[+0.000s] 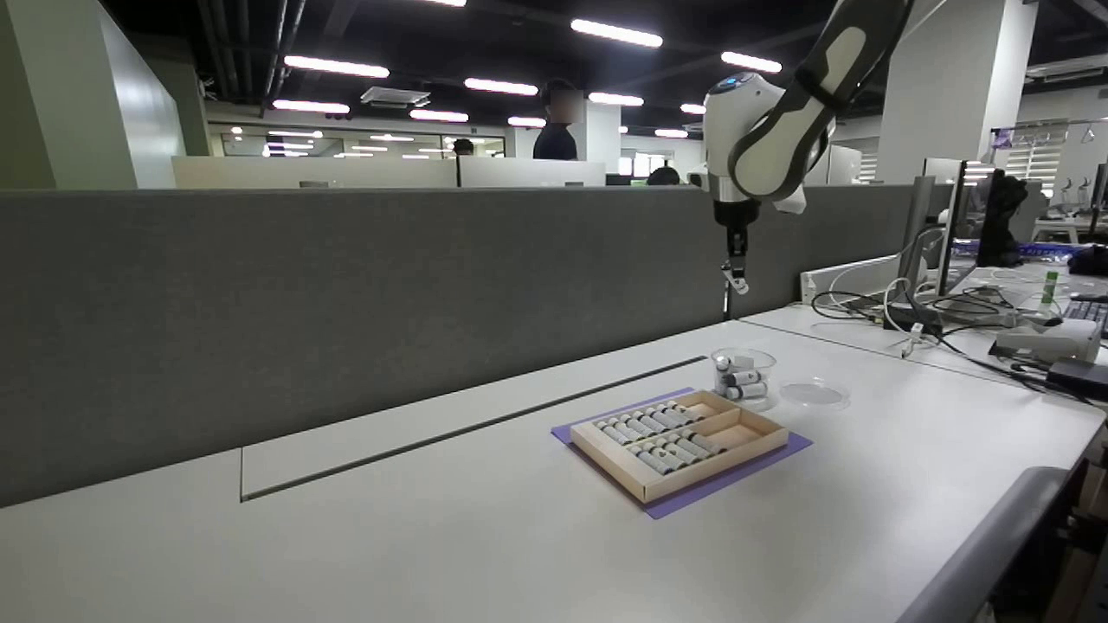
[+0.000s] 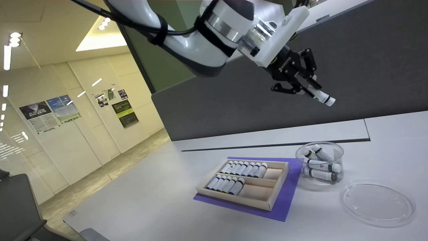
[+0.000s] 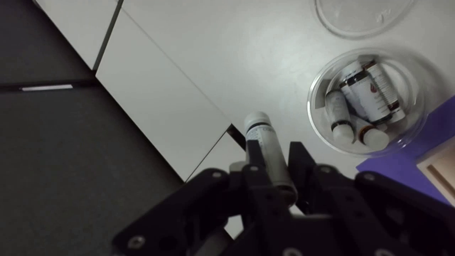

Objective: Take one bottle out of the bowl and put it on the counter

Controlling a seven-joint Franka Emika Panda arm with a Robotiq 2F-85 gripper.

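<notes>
Bottle (image 3: 273,156): we hold it up in the air, outside the bowl (image 3: 408,101) and well apart from the counter (image 1: 415,536), tilted, its white cap (image 3: 256,119) pointing out past the fingertips (image 3: 254,151)
Gripper (image 3: 276,151): grasping that bottle by its body, one finger on each side, so we judge the taking-out done and the setting down not yet done
Pale piece (image 3: 235,166): it shows beside a finger in the wrist view, and we cannot tell what it is
Cap end: the lower one in an exterior view, so we would level the bottle and lay it on its side, parting the fingers only once it rests, since a round body may roll
Counter: our next move calls for a spot on it away from the bowl and the dark slot (image 1: 476,427), then a gentle descent
Bowl: transparent, several other bottles (image 3: 366,96) lying in it, which we leave alone
Lid (image 2: 378,204): a transparent disc, flat on the counter near the bowl, best missed
Tray (image 2: 234,198): on a purple sheet (image 2: 288,187), small bottles (image 2: 248,170) in two rows; not our goal
Partition (image 1: 433,285): grey, behind the counter; we cannot tell how near the gripper is
</notes>
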